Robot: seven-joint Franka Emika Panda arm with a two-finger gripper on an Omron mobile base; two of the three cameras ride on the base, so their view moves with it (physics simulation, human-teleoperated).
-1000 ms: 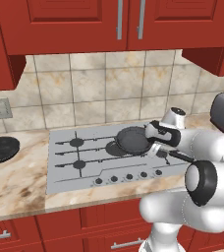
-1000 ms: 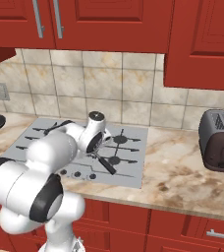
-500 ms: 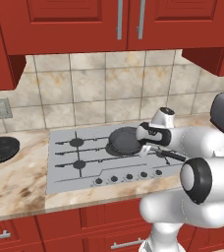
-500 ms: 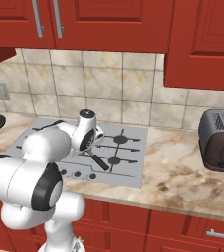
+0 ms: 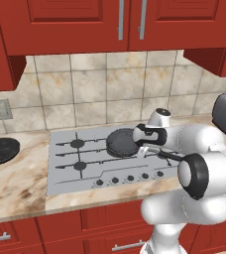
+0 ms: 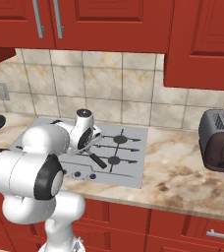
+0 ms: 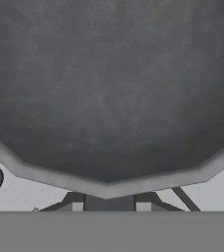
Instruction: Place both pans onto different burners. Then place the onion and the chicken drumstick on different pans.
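My gripper (image 5: 139, 137) is shut on the handle of the smaller dark-grey pan (image 5: 122, 143), which sits level just over the middle of the silver cooktop (image 5: 105, 171). The pan's dark handle (image 5: 165, 156) points right toward my arm, and it also shows in the right base view (image 6: 97, 160). In the hand view the pan's grey bottom (image 7: 109, 88) looms close. Two left burners (image 5: 77, 144) lie bare. The wider black pan (image 5: 1, 150) rests on the counter left of the cooktop. The onion and the chicken drumstick are out of view.
A row of black knobs (image 5: 122, 179) lines the cooktop's front edge. A dark toaster (image 6: 219, 140) stands on the counter to the right. Red cabinets hang overhead, and a tiled wall runs behind the cooktop.
My hand has carried the small pan a short way left across the cooktop, from the right burners toward the middle. The black pan has not moved.
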